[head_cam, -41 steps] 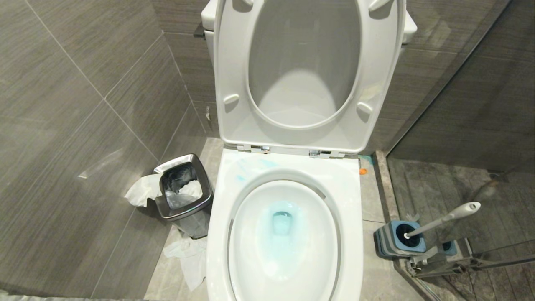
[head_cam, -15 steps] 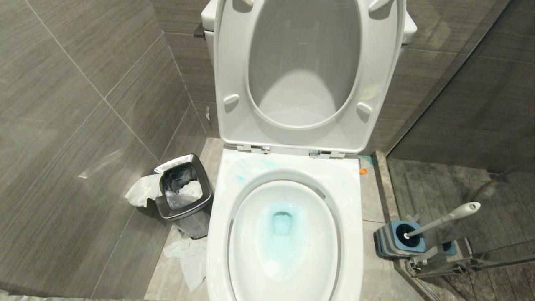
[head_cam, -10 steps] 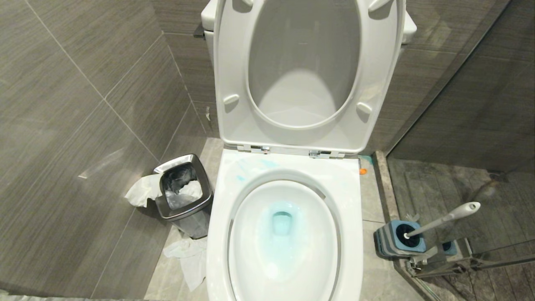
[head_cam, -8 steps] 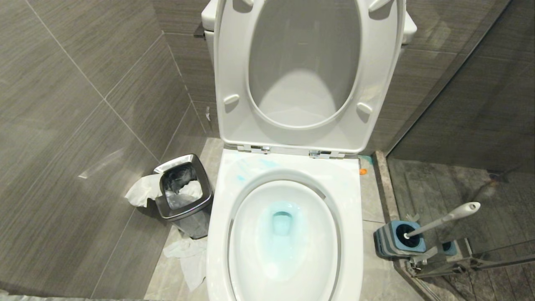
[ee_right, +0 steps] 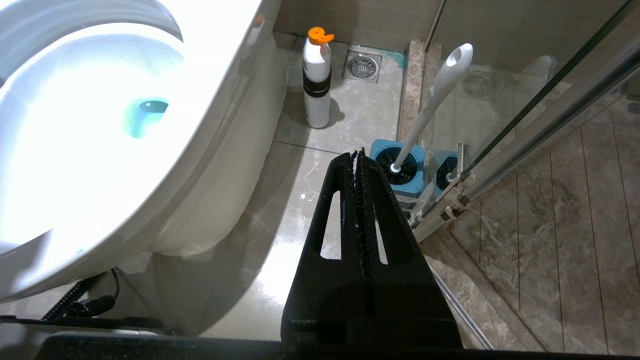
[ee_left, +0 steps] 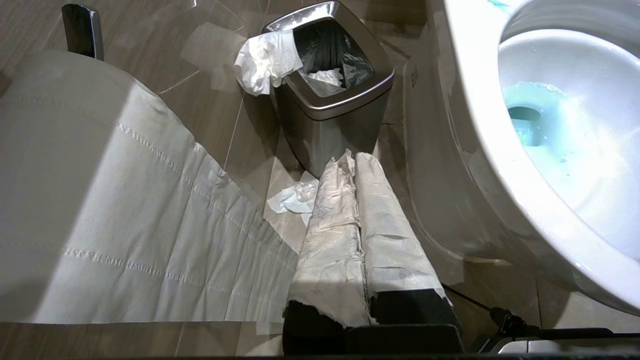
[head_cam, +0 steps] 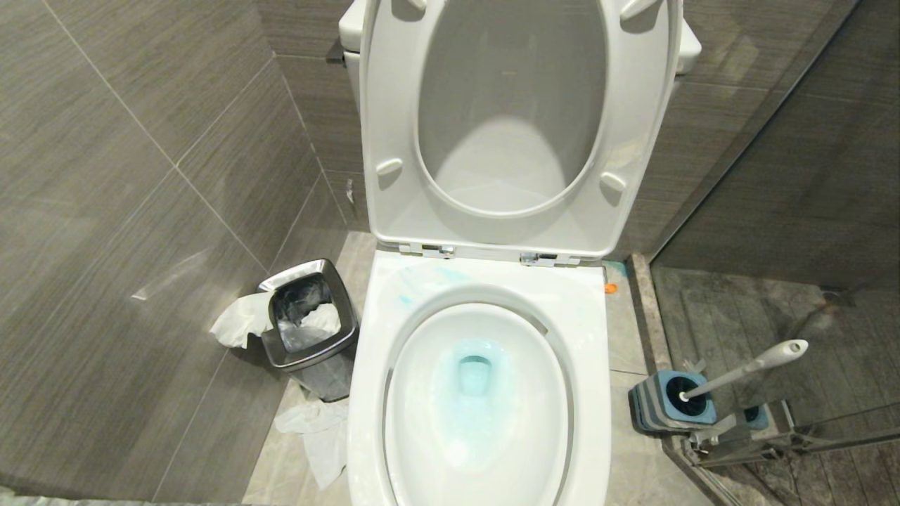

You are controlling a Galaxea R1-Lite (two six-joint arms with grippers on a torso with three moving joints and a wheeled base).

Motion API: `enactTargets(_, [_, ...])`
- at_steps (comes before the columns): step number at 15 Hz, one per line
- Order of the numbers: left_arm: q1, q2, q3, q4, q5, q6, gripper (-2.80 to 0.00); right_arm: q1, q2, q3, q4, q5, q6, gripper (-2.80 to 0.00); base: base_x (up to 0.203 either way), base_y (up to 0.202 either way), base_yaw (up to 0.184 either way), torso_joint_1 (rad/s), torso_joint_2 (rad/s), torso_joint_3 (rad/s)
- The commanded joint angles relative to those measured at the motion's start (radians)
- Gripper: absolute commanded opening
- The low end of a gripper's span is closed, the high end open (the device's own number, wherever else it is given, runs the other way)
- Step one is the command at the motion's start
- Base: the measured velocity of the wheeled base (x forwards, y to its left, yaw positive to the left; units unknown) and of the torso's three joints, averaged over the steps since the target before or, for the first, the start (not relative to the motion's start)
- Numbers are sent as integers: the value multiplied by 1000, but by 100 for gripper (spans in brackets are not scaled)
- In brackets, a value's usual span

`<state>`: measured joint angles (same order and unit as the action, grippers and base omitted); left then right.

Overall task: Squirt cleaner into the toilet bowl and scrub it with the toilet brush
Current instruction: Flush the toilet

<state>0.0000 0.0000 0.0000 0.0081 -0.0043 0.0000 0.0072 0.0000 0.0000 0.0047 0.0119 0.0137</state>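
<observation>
The white toilet bowl (head_cam: 485, 281) stands open, with seat and lid raised against the tank. Pale turquoise cleaner (head_cam: 478, 400) tints the water, and thin blue smears (head_cam: 415, 281) mark the back rim. To the right of the toilet, the toilet brush (head_cam: 745, 369) leans in its blue-and-grey holder (head_cam: 664, 404) on the floor. My right gripper (ee_right: 357, 155) is shut and empty, held well above the floor tiles, back from the holder (ee_right: 402, 170) and the brush handle (ee_right: 435, 100). My left gripper (ee_left: 352, 157), its fingers wrapped in white material, is shut and empty beside the bowl's outer wall (ee_left: 450, 165). Neither gripper shows in the head view.
A steel-rimmed waste bin (head_cam: 309, 323) with crumpled tissue around it stands left of the toilet. A toilet paper roll (ee_left: 75, 175) hangs close to my left gripper. A white bottle with an orange cap (ee_right: 317, 80) stands on the floor by a drain (ee_right: 362, 65). A glass shower door (ee_right: 525, 125) runs behind the brush holder.
</observation>
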Motion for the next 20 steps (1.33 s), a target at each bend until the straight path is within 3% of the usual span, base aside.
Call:
enactTargets(1, [0, 0, 3, 0, 0, 0, -280, 0, 1, 0, 0, 1, -2, -280, 0, 0, 0, 0, 0, 0])
enactTargets(20, [0, 2, 2, 0, 0, 11, -280, 0, 0, 0, 1, 0, 2, -280, 0, 0, 0, 0, 0, 0])
